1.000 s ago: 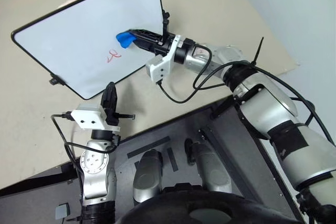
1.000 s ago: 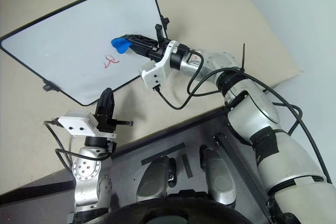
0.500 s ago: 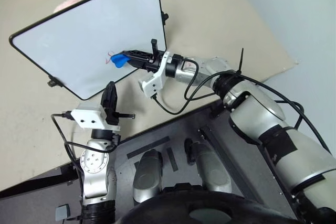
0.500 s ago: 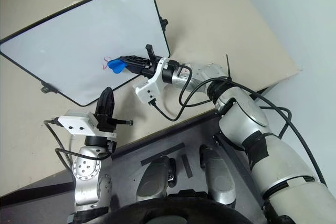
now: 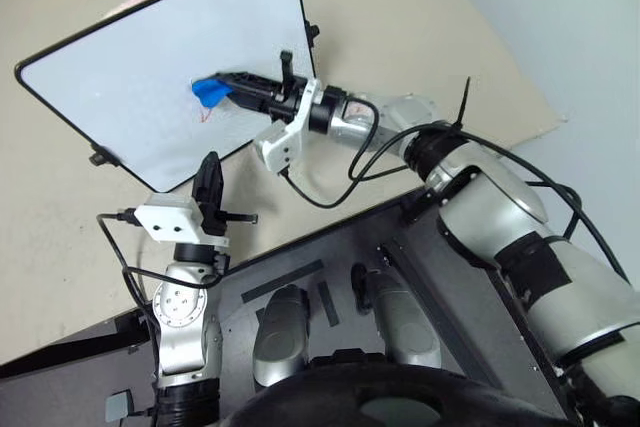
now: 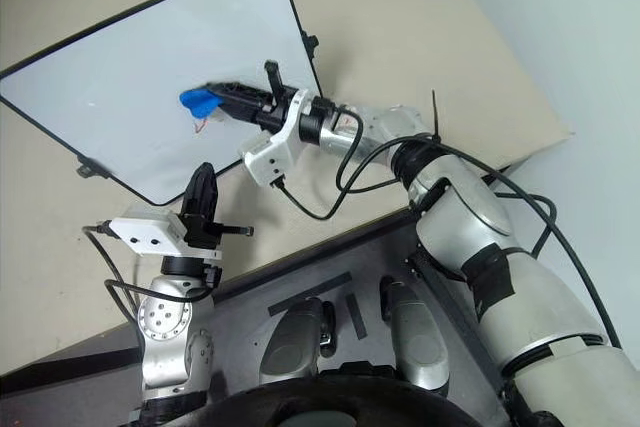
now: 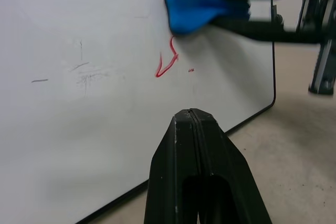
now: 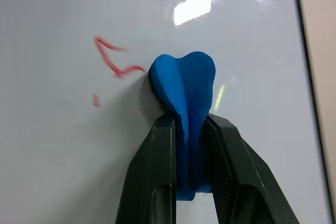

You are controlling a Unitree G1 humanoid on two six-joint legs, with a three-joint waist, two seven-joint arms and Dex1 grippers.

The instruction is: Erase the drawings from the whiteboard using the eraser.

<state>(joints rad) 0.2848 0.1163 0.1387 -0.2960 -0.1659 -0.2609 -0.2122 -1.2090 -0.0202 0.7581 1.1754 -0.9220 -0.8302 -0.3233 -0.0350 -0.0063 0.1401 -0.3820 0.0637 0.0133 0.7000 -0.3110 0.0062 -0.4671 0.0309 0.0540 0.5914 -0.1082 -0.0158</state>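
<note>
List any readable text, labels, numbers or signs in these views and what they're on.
None readable.
Large white whiteboard with thin black frame: red marker scribble, loops and lines, no letters or digits; also faint grey smudges.
Bright blue bone-shaped eraser: no print visible.
White boxy camera housing on the left wrist: no label visible.
</note>
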